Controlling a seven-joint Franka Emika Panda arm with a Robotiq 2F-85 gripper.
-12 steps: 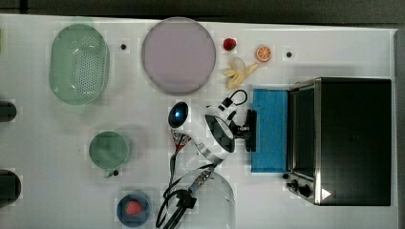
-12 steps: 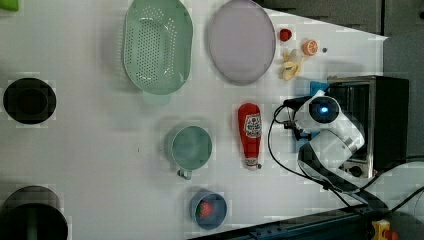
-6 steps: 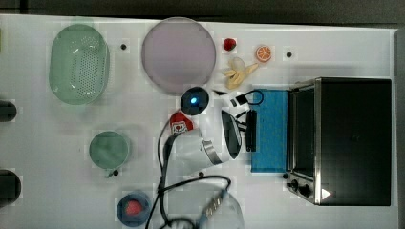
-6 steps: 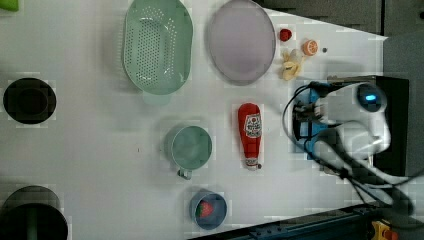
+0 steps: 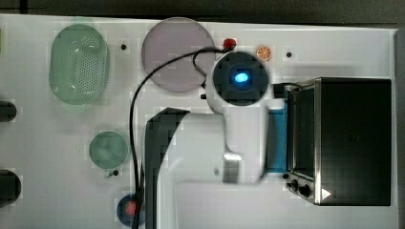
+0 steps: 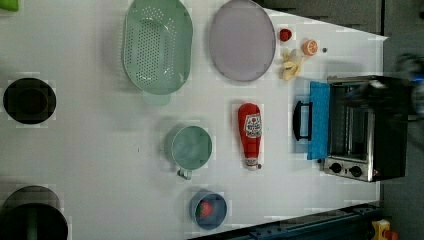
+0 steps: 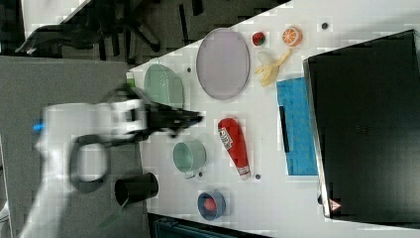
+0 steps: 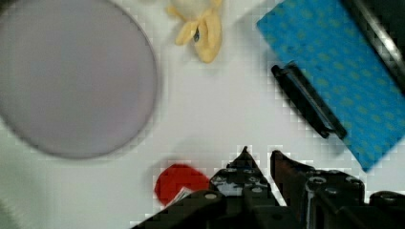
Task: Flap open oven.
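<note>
The oven (image 5: 353, 138) is a black box with a silver front frame at the top view's right. Its blue-tinted door (image 6: 319, 120) lies flapped down flat on the table, with the black bar handle (image 6: 299, 120) at the outer edge. Two black knobs (image 6: 345, 170) sit on the front frame. In the wrist view my gripper (image 8: 260, 155) hangs high above the table, apart from the door (image 8: 334, 71) and its handle (image 8: 308, 100). Its fingertips are close together with nothing between them. In the right view the gripper (image 7: 195, 118) is raised well away from the oven (image 7: 366, 124).
A red ketchup bottle (image 6: 250, 135) lies just in front of the door. A banana (image 6: 290, 65), an orange slice (image 6: 310, 47), a strawberry (image 6: 285, 34) and a grey plate (image 6: 242, 40) lie nearby. Further off are a green cup (image 6: 191, 147), a colander (image 6: 157, 45) and a blue bowl (image 6: 207, 209).
My arm has lifted up and away from the door handle, toward the top camera. The oven door stays flat open throughout.
</note>
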